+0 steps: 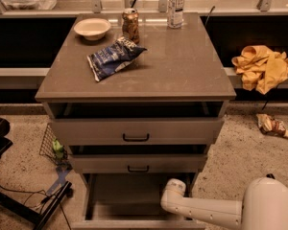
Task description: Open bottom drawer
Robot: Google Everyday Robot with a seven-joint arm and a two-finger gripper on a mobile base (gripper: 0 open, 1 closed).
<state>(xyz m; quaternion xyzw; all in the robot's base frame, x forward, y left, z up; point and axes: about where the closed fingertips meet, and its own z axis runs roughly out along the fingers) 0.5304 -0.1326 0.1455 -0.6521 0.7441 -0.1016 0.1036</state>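
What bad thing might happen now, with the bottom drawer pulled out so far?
1. The gripper sits low at the right side of the bottom drawer, just under the middle drawer; rising straight up, it might bump that front.
2. The top drawer is out too, so the cabinet may be front-heavy; a hard tug could topple the can and bottle on top.

Gripper (173, 188) inside the open bottom drawer (127, 198)
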